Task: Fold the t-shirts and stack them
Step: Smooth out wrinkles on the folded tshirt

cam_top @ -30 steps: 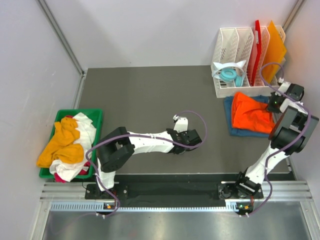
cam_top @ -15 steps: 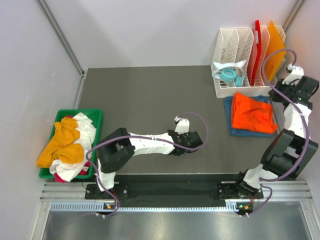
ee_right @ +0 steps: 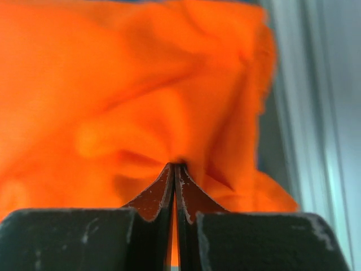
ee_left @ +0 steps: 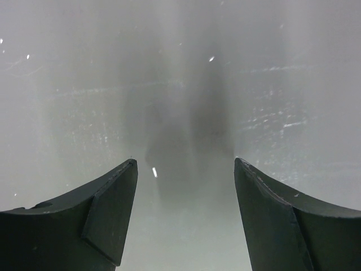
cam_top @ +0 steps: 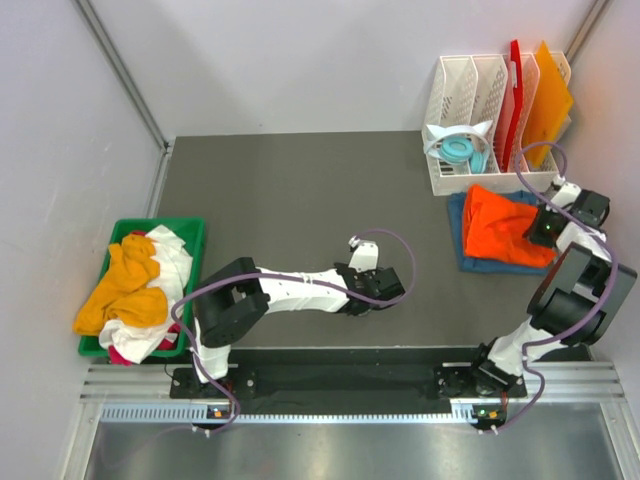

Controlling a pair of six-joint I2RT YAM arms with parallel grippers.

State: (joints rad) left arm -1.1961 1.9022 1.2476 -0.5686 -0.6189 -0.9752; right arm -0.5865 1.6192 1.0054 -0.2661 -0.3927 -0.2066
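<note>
A bright orange t-shirt (cam_top: 500,225) lies bunched on a dark teal-blue t-shirt (cam_top: 461,238) at the right of the dark mat. My right gripper (cam_top: 545,231) is at the orange shirt's right edge. In the right wrist view its jaws (ee_right: 175,165) are pressed together, with folds of the orange cloth (ee_right: 141,84) converging at their tips. My left gripper (cam_top: 383,287) hovers over the middle of the mat. In the left wrist view it (ee_left: 186,169) stands open with only bare grey surface between the fingers. More t-shirts (cam_top: 135,290), yellow-orange, white and red, are heaped at the left.
The heap fills a green bin (cam_top: 195,228) beside the mat's left edge. A white rack (cam_top: 480,100) at the back right holds a red board (cam_top: 515,90), an orange board (cam_top: 550,95) and a pair of teal and white cat-ear headphones. Walls close in on both sides.
The right arm swung up and back off the orange shirt, then came down again to its right edge, and the cloth lies about as it did before. The left arm barely shifted.
</note>
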